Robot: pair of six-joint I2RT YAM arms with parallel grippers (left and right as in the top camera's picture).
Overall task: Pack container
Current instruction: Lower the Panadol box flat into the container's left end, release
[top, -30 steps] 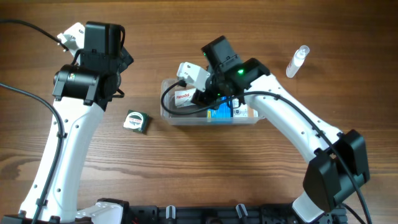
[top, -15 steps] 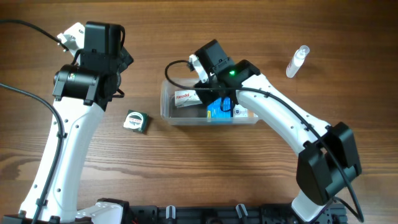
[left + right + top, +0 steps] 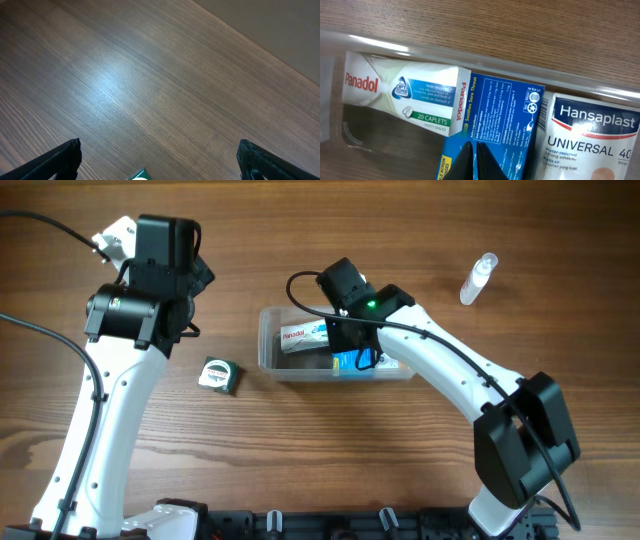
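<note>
I logged the right gripper [image 3: 348, 352] over the container [image 3: 268, 345], which held small boxes [image 3: 303, 335]. Tape measure [image 3: 220, 373] lay at its 9 o'clock, spray bottle [image 3: 478, 278] at 2 o'clock.

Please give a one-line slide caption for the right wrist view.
Shut right gripper over blue box, between Panadol box and Hansaplast box, in the clear container.

Boxes [image 3: 300, 337] inside the container [image 3: 268, 345]; tape measure [image 3: 218, 373] left of it.

White arms [image 3: 100, 425], black joints [image 3: 125, 315], black cables [image 3: 30, 218].
</note>
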